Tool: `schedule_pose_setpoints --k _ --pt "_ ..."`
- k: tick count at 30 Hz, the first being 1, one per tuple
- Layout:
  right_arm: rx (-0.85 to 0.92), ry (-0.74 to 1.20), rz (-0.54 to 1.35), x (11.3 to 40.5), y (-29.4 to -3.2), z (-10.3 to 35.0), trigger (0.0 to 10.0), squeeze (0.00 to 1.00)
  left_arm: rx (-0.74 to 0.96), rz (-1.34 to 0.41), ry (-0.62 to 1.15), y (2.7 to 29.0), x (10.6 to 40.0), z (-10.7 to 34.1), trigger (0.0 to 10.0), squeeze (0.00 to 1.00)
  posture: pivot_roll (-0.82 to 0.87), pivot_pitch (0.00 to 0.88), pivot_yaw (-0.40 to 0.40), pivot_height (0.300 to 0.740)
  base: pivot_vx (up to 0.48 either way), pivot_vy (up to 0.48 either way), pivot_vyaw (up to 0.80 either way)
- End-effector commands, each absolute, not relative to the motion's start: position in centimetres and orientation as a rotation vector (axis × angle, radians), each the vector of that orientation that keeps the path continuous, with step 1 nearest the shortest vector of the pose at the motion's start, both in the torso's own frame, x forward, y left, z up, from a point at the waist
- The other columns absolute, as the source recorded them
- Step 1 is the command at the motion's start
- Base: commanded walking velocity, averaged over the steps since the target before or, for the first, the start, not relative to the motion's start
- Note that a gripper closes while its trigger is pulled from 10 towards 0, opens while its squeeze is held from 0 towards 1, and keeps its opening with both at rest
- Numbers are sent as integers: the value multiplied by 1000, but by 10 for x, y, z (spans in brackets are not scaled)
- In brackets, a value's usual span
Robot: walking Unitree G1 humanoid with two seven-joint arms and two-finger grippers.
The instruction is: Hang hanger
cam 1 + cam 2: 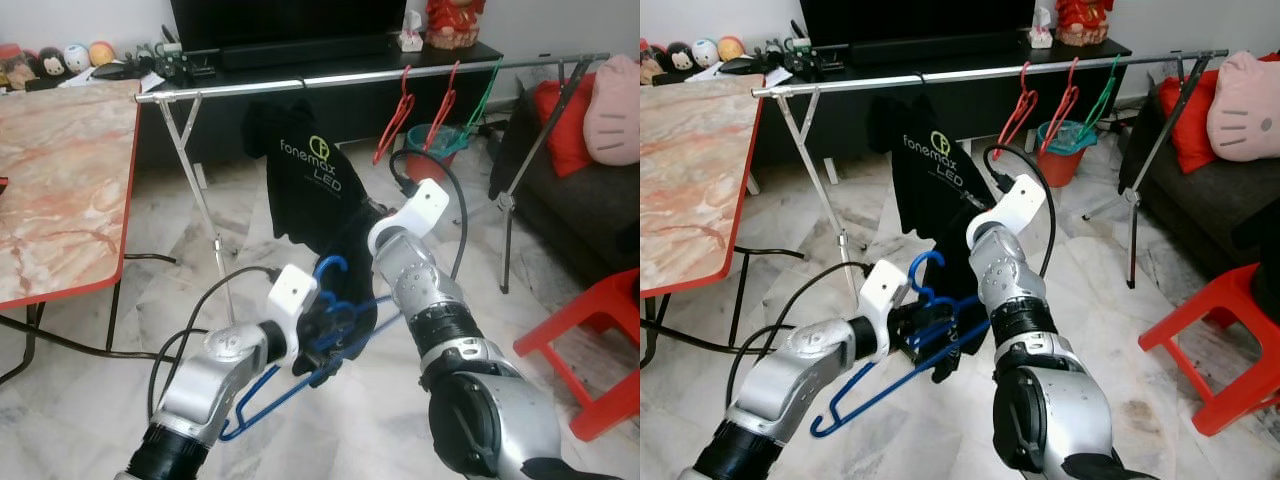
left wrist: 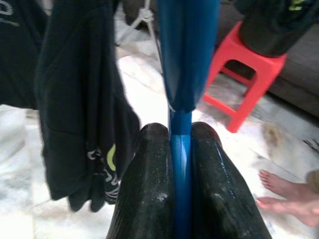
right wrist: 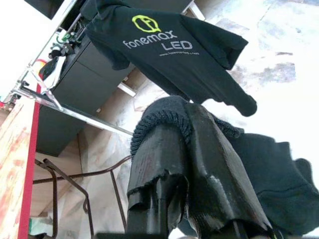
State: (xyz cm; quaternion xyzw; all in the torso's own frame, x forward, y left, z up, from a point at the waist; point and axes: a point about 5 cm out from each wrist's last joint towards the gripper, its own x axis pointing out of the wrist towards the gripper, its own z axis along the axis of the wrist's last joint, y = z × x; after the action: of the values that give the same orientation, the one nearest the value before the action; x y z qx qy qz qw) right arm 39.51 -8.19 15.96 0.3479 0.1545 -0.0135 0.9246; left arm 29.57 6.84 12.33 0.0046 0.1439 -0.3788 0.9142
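Left hand [image 1: 908,328] is clamped on the blue hanger [image 1: 902,375], my right hand [image 3: 172,164] pinching dark cloth [image 3: 259,164], both held low before the rail [image 1: 980,71] for dressing first, I judge.

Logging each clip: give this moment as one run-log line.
left gripper: shut on blue hanger | right gripper: shut on dark garment | drying rack: ahead

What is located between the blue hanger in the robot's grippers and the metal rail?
In the left eye view, the black fonemax T-shirt hangs from the metal rail, directly between it and the blue hanger held by the left gripper.
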Motion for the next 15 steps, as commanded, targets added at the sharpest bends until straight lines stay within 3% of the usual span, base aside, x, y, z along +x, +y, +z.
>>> schedule_pose_setpoints --k 1,10,15 --pt "714 254 -1 400 -78 181 10000 0 18 -717 319 69 301 125 10000 0 17 0 -19 740 0 0 0" --pt "750 235 51 400 -64 196 10000 0 103 -556 404 60 314 114 10000 0 18 0 -19 740 0 0 0" --pt "755 224 55 401 -64 200 10000 0 184 -378 419 76 325 109 10000 0 14 0 -18 740 0 0 0"
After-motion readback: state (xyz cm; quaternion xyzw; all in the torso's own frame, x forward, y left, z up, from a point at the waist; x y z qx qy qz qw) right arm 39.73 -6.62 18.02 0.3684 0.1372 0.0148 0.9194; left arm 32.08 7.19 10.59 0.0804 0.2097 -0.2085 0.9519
